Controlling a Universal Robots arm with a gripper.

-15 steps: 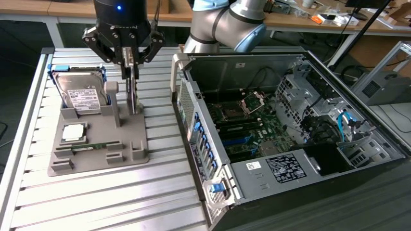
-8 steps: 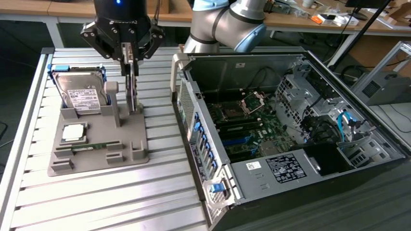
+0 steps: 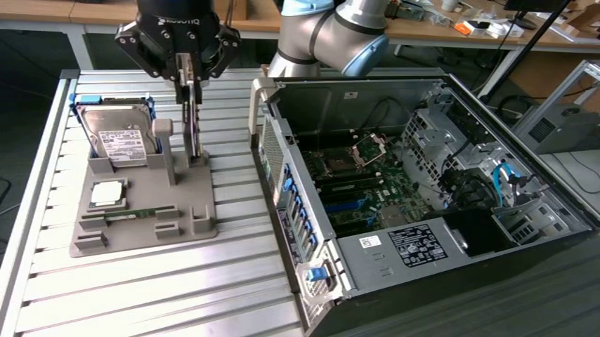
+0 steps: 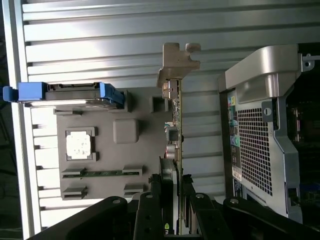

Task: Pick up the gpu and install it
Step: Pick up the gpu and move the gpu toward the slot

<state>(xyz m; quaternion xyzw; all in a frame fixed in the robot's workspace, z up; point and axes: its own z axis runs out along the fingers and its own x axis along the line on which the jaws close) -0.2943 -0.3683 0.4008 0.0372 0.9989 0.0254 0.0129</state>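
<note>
Tan-brown board edge-on: the gpu [image 3: 193, 130] stands upright in the grey holder [image 3: 140, 225].
The gripper [image 3: 190, 84] pinches its top edge. The card looks light, stiff and probably fragile, so bare board rim is the safest hold.

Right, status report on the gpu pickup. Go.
Pincer at gpu's top edge, gripping it. Gpu upright in grey holder's slot. Hard drive beside it, not touching.
</note>
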